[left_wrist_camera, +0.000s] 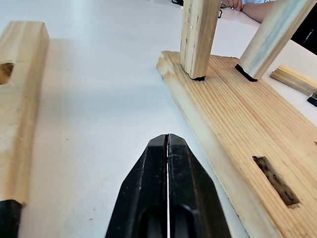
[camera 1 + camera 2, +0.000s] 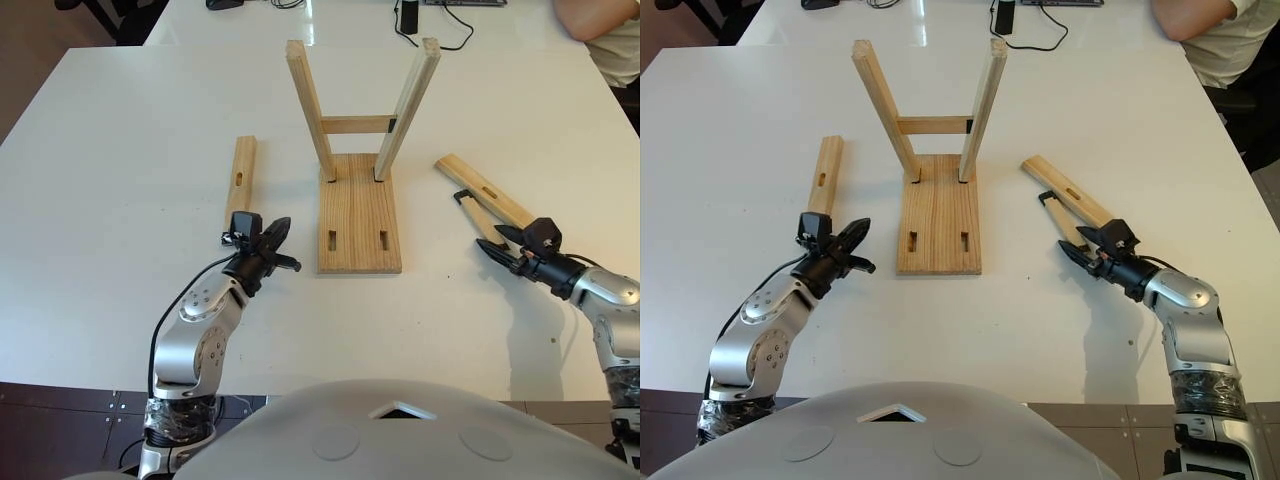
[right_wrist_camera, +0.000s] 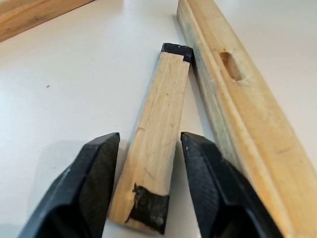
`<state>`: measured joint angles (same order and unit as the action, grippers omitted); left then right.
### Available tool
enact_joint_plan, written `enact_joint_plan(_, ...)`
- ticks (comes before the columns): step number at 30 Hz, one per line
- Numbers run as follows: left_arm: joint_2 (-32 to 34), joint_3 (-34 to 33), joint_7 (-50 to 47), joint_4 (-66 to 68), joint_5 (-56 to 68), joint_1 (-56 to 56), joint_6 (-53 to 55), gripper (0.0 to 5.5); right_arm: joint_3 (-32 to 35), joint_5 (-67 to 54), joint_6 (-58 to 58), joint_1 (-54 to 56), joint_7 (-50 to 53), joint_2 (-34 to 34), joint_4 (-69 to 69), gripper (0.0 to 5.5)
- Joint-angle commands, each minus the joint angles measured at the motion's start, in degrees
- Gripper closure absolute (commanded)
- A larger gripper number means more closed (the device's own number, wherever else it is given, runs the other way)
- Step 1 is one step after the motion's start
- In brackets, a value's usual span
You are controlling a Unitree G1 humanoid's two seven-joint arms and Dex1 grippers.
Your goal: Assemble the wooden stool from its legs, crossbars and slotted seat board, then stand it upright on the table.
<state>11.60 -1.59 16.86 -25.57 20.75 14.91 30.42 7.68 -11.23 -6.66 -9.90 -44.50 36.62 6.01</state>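
Left wrist view gives us the left tool [image 1: 167, 144] pressed shut on nothing, near the seat board [image 2: 359, 215], which lies flat in the middle of the table [image 2: 120, 120]. Two upright legs [image 2: 310, 105], joined by a fitted crossbar [image 2: 354, 125], stand in its far slots, their tops cut off at this wrist. Our right tool [image 3: 149, 136] gapes astride a loose crossbar [image 3: 163, 94]; we cannot tell if they touch. A loose leg [image 3: 233, 99] lies just beside it, toward the right edge. Another leg [image 2: 241, 178] lies toward the left edge.
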Motion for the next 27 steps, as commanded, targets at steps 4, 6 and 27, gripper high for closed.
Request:
enact_joint_plan(4, 2.8, -5.44, 2.95, 0.24, 3.58, -2.61, -0.91, 5.5, -1.72, -0.28, -3.57, -3.97, 1.29, -1.51, -1.85, 4.2)
enact_joint_plan(6, 3.19, -5.83, 3.28, 0.38, 4.04, -3.06, -0.74, 5.5, -1.42, -1.19, -4.95, -4.47, 1.49, -1.6, -2.8, 4.2)
enact_joint_plan(27, -2.45, -11.48, -1.64, -7.36, 47.42, -23.25, 8.05, 3.35, 8.09, -61.25, -41.64, 22.37, 13.52, -10.48, -29.94, 4.2)
